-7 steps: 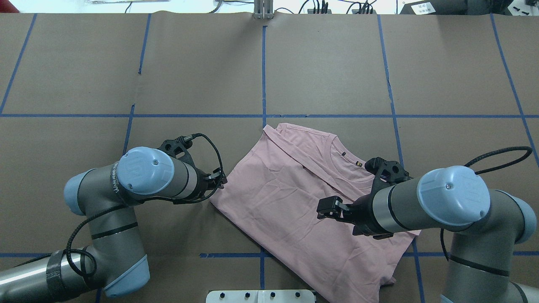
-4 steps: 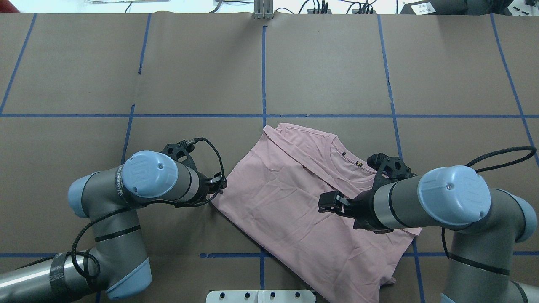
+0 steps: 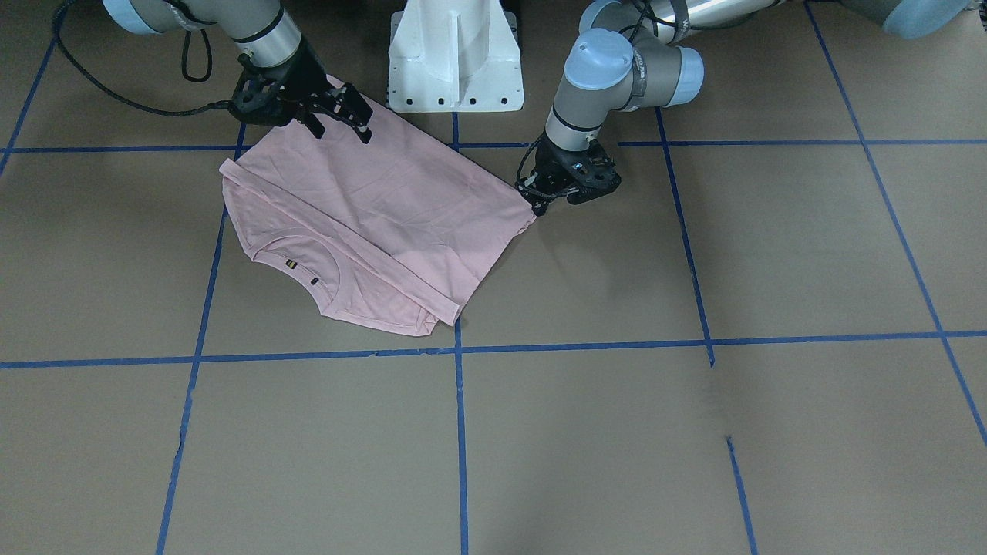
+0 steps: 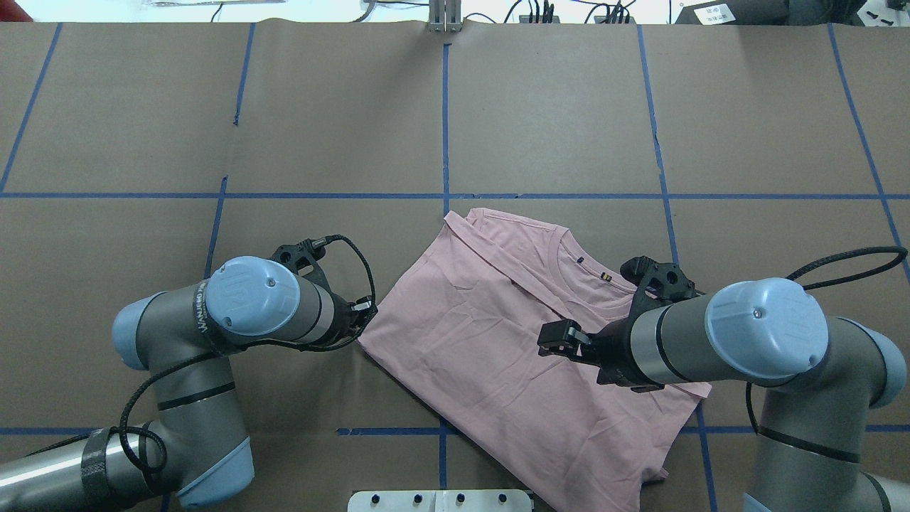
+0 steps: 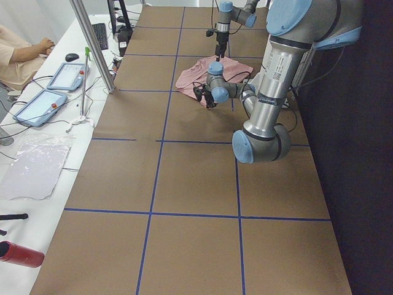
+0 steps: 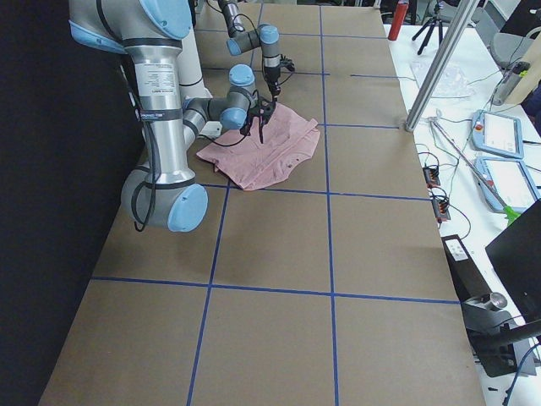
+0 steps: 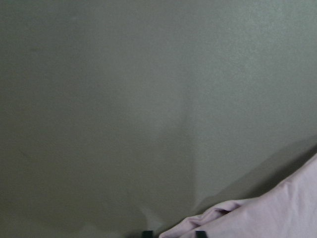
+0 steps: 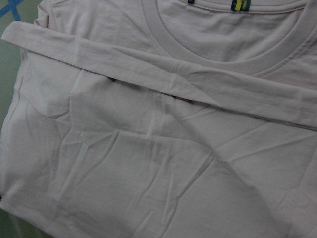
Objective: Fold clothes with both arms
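Over the last second the left gripper [image 4: 365, 312] is creeping a touch nearer the robot as the left arm [image 4: 256, 297] is swinging in toward the shirt [image 4: 483, 348]. The right gripper [image 3: 339, 127] is drifting slightly up the cloth, away from the robot. The shirt itself is lying where it was.

The left gripper is reaching down at the shirt's corner on the robot's left. In its wrist view the two fingertips [image 7: 200, 233] are showing close together at the bottom edge, with a bunched fold of pink cloth sitting between them. Whether they are pinching that fold, I cannot tell. The right gripper is hanging over the shirt with its fingers spread wide, gripping nothing.

The shirt is lying flat and askew on the table [image 4: 320, 107], close to the robot's white base [image 3: 455, 54] and mostly to the robot's right of the centre tape line [image 4: 446, 128]. A straight folded edge [image 8: 148, 74] is running across just below the collar [image 8: 223, 62], which is pointing away from the robot, and a small yellow-and-black label [image 4: 606, 276] is showing inside the neck. Brown paper is covering the table, and blue tape is marking it into a grid.
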